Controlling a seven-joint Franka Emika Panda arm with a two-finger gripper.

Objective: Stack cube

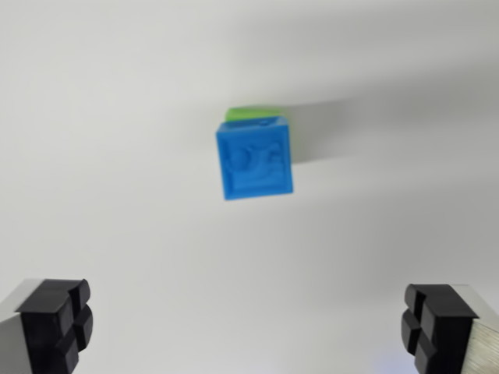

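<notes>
- A blue cube (255, 159) sits near the middle of the wrist view, slightly toward the far side, with a raised relief pattern on its top face.
- It rests on a green cube (248, 114), of which only a thin strip shows at the blue one's far edge; the picture is blurred, so how squarely the two line up is hard to judge.
- Both stand on a plain white table (117, 195), with a soft shadow falling to the right.
- The gripper (251, 327) hangs above and nearer than the stack, its black fingertips (56, 323) at the lower corners.
- The jaws stand wide apart, with nothing between them, well clear of the cubes.
</notes>
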